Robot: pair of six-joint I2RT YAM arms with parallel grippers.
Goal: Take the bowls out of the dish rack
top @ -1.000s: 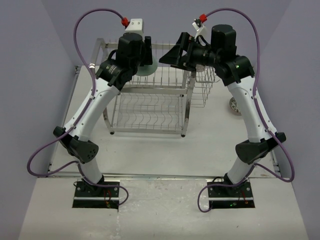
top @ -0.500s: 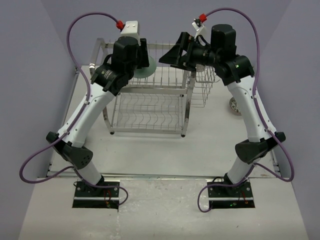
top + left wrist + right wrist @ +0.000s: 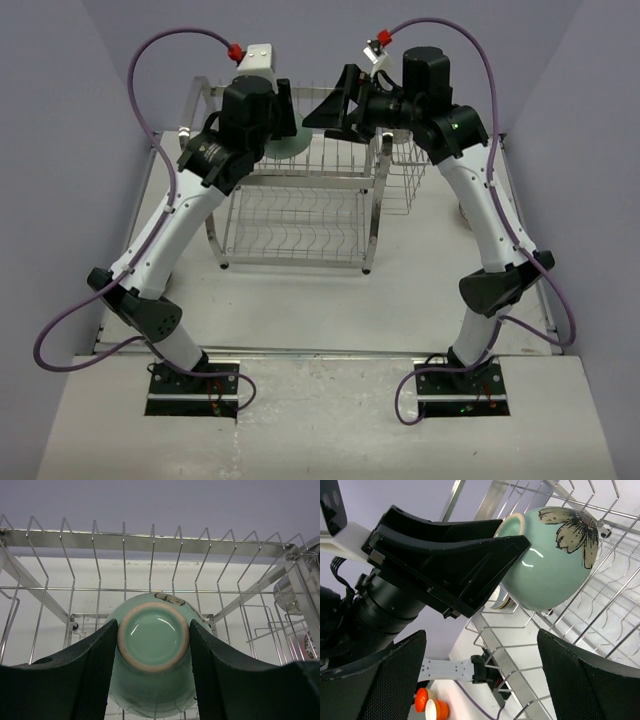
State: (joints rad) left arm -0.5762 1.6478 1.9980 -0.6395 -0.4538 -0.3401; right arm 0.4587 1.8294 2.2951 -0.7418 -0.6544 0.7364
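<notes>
1. From above, the left gripper [image 3: 283,115] hides most of the green bowl [image 3: 293,143]; only a sliver shows over the dish rack's [image 3: 300,215] upper tier.
2. Its fingers [image 3: 95,672] clamp the bowl's foot from both sides. The bowl lies tipped among the wire prongs, with the back rail close above. Whether it rests on the wires cannot be told.
3. The right gripper [image 3: 481,645] gapes wide and holds nothing, just beside the bowl.

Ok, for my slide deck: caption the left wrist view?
Left hand grips the mint-green bowl by its foot, dish rack behind.
</notes>
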